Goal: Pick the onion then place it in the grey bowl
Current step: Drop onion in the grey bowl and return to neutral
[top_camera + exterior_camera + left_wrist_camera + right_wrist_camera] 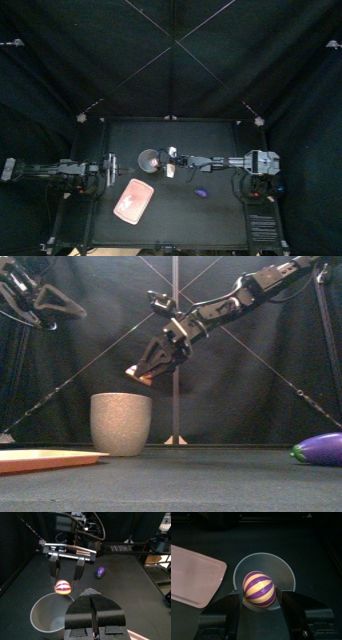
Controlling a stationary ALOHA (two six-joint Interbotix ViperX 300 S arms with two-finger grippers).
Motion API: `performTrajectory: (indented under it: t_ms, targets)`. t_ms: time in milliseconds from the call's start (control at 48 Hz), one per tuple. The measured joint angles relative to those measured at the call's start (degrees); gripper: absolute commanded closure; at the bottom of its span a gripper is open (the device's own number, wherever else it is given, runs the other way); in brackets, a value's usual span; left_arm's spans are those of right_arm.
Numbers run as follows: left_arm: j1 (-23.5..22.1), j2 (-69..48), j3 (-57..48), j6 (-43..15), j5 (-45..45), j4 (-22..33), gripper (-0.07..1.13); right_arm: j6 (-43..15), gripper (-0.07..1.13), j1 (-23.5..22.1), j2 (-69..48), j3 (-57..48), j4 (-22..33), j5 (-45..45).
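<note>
Top view: right gripper [170, 160] is hanging just beside the grey bowl [150, 157], arm coming in from the bowl's right; onion is too small to pick out here. Left gripper [100, 172] is resting well off to the bowl's left, pink tray [134, 200] is lying in front of the bowl, and a purple eggplant toy [201, 191] is sitting to the bowl's front-right. Front view: right jaws are pinching the onion [134, 372] above the bowl's rim, clear of it, not touching, w/ the gripper angling down toward the bowl. Left wrist view: left jaws are pressed together on nothing; the striped onion is hanging over the bowl's mouth, toward its far rim. Right wrist view: onion is sitting squeezed between both jaws, long axis running along the jaws' length, and the bowl's opening is showing all round it, so the bowl is lying pretty much straight under the onion. Judging by that, the coming move is needing only a short drop or lowering and a release, w/ no real sideways shift; right arm is the one doing it.
</note>
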State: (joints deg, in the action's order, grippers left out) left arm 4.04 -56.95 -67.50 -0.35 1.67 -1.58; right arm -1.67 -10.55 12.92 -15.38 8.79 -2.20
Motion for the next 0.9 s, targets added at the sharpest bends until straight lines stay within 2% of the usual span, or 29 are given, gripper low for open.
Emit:
performTrajectory:
  t_ms: [146, 396, 562, 688, 896]
  targets:
    - [0.0, 0.0, 0.0, 0.0, 0.18, 0.0, 1.07, -0.18, 0.06, -0.09, 1.67, 1.85, -0.26, 0.0]
    - [0.0, 0.0, -0.26, 0.0, 0.26, 0.0, 1.07, -0.18, 0.06, -0.26, 1.76, 2.02, -0.53, 0.35]
    - [0.0, 0.0, -0.26, 0.0, 0.26, 0.0, 1.07, -0.18, 0.06, -0.26, -1.14, -1.76, -0.44, 1.76]
    - [0.0, 0.0, -0.62, 0.0, 0.26, 0.0, 1.07, -0.18, 0.06, -0.18, -7.03, -8.0, -1.05, 7.21]
    - [0.0, 0.0, -0.7, 0.0, 0.26, 0.0, 1.07, -0.09, 0.06, 0.18, -19.51, -22.41, -3.43, 21.71]
